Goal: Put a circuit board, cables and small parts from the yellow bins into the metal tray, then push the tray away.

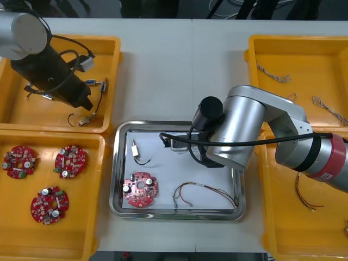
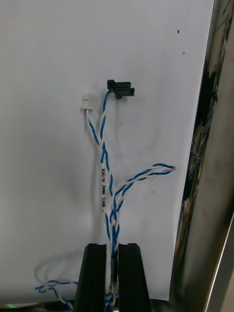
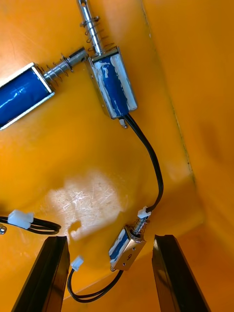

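Twisted blue-and-white cable (image 2: 104, 156), red circuit board (image 1: 140, 190), yellow bins (image 1: 32, 115)

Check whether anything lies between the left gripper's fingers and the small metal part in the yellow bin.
Its black lead and white plug do. The left gripper hangs open in the yellow bin, fingers either side of the small metal part. The right gripper holds the twisted cable over the metal tray.

The table (image 1: 163, 65) is bright, lit from above, with only soft shadows. The tray (image 1: 176, 216) rim shines, the cable (image 2: 103, 180) drops a faint shadow, and a white glare patch sits on the bin (image 3: 92, 195) floor.
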